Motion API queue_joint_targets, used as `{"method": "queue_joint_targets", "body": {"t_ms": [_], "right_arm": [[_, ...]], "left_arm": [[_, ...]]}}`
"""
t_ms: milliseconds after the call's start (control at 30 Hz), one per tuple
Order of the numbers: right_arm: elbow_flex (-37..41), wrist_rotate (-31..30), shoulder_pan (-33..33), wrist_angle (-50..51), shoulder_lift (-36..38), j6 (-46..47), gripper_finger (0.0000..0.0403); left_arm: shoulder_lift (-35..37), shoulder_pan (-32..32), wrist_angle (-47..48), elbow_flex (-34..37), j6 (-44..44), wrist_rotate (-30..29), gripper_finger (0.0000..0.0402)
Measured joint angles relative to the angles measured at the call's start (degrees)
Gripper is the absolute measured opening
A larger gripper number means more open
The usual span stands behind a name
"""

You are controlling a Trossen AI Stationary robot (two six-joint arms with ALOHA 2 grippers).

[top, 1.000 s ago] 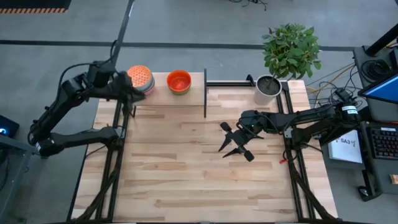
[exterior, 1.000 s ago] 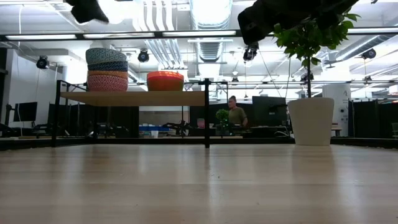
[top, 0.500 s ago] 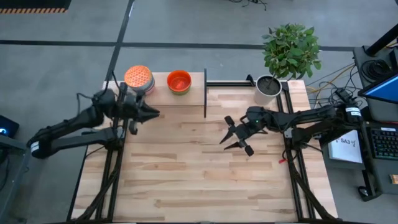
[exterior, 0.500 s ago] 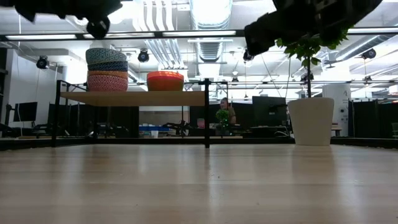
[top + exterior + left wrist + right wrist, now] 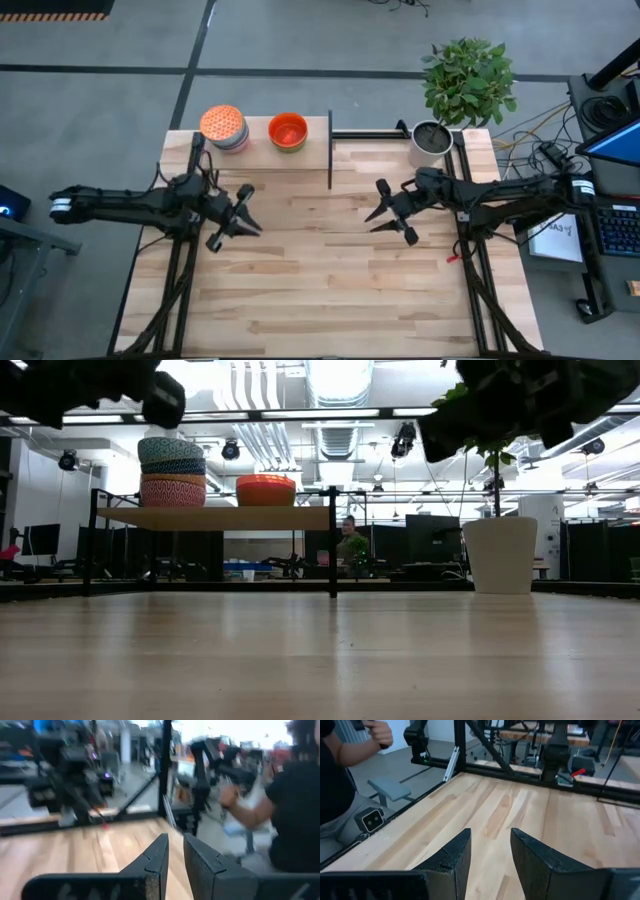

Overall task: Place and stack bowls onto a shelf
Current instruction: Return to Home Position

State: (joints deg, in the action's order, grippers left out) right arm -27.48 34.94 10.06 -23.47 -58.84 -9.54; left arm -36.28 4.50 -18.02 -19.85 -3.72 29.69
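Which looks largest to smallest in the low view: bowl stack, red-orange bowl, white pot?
Largest: white pot and bowl stack, nearly alike, so not ranked against each other.
Smallest: red-orange bowl, clearly.

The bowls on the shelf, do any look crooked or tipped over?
Nothing stands out. The tall bowl stack sits straight on the shelf, and the red-orange bowl stands level beside it, apart.

Light-wood shelf (image 5: 230,518), black frame. On it: bowl stack (image 5: 172,472) banded teal, dark blue, orange and red zigzag; red-orange bowl (image 5: 287,130). Beyond shelf: white pot (image 5: 499,555), green plant (image 5: 467,80).
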Motion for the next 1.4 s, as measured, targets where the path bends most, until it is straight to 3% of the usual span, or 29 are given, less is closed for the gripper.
{"method": "queue_joint_targets", "body": {"t_ms": [167,400,1000,1400], "right_arm": [[2.8,0.0,0.1,0.1,6.4,-0.5,0.0127],[7.1,-0.4,0.1,0.1,14.6,0.0,0.0127],[16.7,-0.6,6.2,3.7,35.5,2.0,0.0127],[16.8,-6.5,7.4,18.4,43.8,-4.2,0.0096]], "left_arm": [[3.5,-0.4,8.5,0.5,5.4,-2.2,0.004],[10.0,0.3,16.4,1.5,6.4,-2.2,0.004],[24.3,0.5,-0.8,19.1,-0.3,-5.1,0.004],[24.9,0.5,1.1,19.2,1.3,-6.3,0.0041]]}}
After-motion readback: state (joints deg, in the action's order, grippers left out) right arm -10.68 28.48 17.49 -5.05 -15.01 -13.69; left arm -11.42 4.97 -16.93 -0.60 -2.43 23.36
